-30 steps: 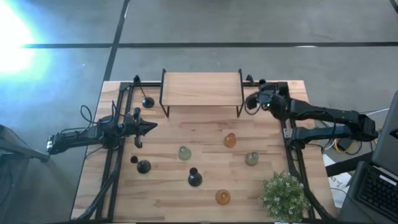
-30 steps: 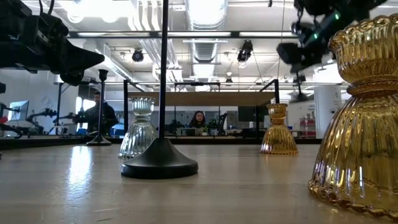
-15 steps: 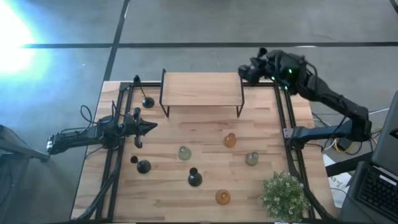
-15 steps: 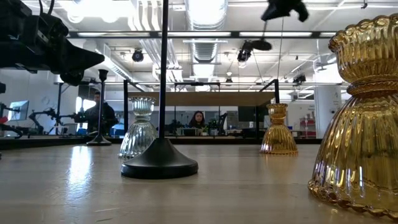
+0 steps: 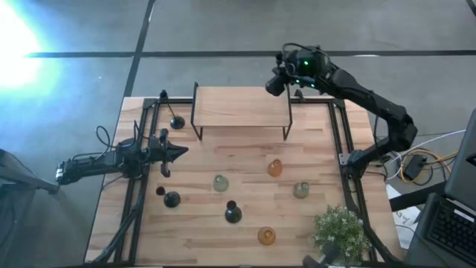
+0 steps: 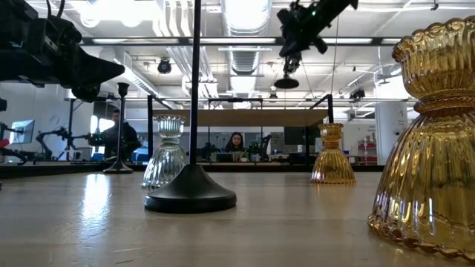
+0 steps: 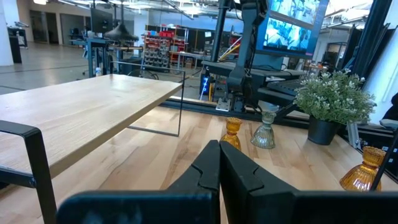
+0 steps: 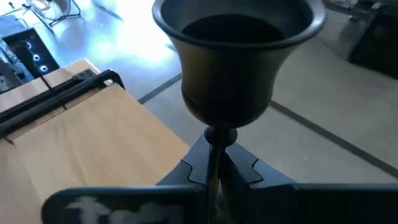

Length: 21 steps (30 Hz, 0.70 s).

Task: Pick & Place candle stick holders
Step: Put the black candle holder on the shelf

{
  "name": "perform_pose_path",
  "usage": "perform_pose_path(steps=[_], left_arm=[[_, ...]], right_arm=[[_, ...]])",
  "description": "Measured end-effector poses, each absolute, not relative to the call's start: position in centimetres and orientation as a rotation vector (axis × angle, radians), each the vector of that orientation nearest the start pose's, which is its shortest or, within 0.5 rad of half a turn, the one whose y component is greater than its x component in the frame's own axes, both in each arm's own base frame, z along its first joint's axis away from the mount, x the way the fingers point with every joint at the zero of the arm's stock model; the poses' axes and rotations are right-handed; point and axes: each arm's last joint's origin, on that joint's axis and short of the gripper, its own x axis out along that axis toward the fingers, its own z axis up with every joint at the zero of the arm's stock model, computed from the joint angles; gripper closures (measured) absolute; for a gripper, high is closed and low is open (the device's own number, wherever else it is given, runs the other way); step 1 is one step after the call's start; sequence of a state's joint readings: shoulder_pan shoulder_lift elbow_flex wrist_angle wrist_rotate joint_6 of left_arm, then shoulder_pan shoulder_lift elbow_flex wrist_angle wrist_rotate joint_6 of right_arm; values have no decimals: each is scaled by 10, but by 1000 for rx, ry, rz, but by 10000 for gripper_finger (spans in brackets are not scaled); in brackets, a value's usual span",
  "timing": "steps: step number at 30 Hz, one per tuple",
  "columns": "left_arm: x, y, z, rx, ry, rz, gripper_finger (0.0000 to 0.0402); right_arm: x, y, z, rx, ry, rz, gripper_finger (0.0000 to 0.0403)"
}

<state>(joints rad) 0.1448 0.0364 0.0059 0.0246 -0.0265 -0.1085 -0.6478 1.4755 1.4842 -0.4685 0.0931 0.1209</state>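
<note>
Holding a black candle stick holder (image 8: 231,56) up high, the right gripper (image 5: 277,80) is over the far right corner of the wooden shelf (image 5: 242,106). Its fingers are pinched tight on the thin stem, just under the cup. In the low view the holder's round base (image 6: 286,83) hangs in the air, well above the shelf top.

The left gripper (image 5: 178,152) waits at the left side of the table (image 5: 245,223), fingers closed w/ nothing in them.

Other holders on the table:
- black one (image 5: 176,122) near the shelf's left leg
- two more black ones (image 5: 172,199) and (image 5: 233,214) at the front
- amber glass ones (image 5: 275,168) and (image 5: 266,236)
- pale-green glass ones (image 5: 221,183) and (image 5: 300,190)

A potted plant (image 5: 341,232) sits at the front right corner.

What could go wrong, I think:
- The stem is very thin, so the holder may swing or slip in the grip if the arm moves fast.
- The gripper is right by the shelf's edge. If it lets go there, the base may land half off and the holder could tip over the back.
- If it comes down tilted, the base hits on one side first, and the holder falls & rolls.
- Letting go too high = a bounce.
</note>
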Motion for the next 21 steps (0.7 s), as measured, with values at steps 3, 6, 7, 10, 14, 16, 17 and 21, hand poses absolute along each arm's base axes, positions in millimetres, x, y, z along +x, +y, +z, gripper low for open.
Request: perform_pose_path(steps=[3,6,7,10,14,16,17,21], left_arm=[[98,15,165,-109,-4,171,396],[98,15,165,-109,-4,171,396],[98,15,165,-109,-4,171,396],[98,15,165,-109,-4,171,396],[98,15,165,-109,-4,172,396],[98,15,165,-109,-3,171,396],[98,15,165,-109,-3,171,396],[98,15,165,-109,-3,171,396]], right_arm=[[260,-208,375,240,408,-755,393],[260,-211,366,234,405,-762,393],[259,-212,363,236,405,-764,393],[257,-214,350,242,415,-771,393],[255,-216,334,263,431,-776,393],[255,-216,326,266,440,-775,394],[256,-216,324,265,433,-775,394],[255,-216,314,276,434,-781,394]])
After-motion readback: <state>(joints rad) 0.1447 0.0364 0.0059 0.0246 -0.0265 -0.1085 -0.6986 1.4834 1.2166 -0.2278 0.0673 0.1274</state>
